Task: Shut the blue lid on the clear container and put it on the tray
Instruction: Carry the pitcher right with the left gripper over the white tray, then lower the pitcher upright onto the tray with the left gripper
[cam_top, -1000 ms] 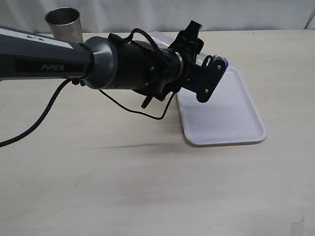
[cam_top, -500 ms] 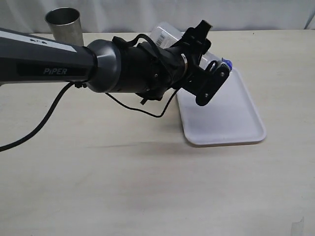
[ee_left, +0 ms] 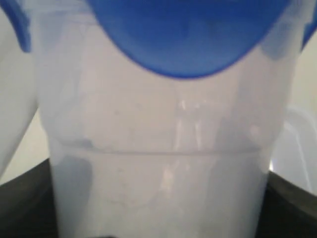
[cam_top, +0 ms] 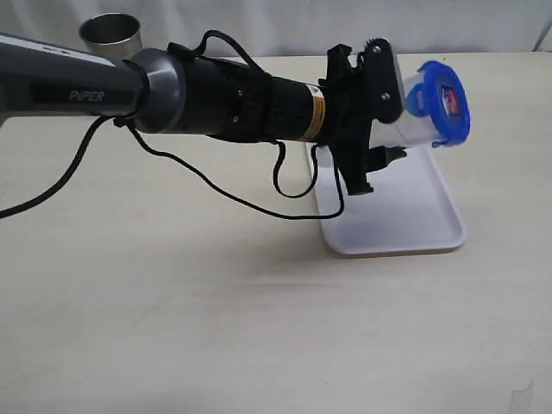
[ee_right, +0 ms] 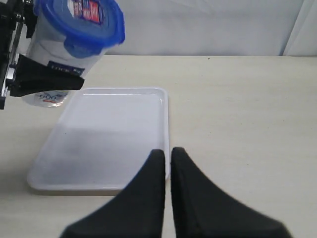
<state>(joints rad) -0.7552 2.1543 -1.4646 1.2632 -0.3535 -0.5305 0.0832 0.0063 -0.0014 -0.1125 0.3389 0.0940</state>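
The clear container [cam_top: 412, 116] hangs tilted in the air over the far side of the white tray [cam_top: 405, 216], with my left gripper [cam_top: 390, 121] shut on its body. The blue lid [cam_top: 444, 102] sits on its mouth, sticker showing. In the left wrist view the container [ee_left: 158, 148] fills the frame under the lid [ee_left: 188, 34]. The right wrist view shows the container [ee_right: 54, 59], the lid [ee_right: 79, 20] and the tray [ee_right: 114, 134]. My right gripper [ee_right: 168, 151] is shut and empty, well away from the tray; the exterior view does not show it.
A steel cup [cam_top: 112, 34] stands at the table's back left behind the left arm. A black cable [cam_top: 216, 185] loops under that arm above the table. A white backdrop closes off the far edge.
The left wrist has turned and swung the container up and to the right, so the blue lid now shows in full. The right gripper's state is unchanged.
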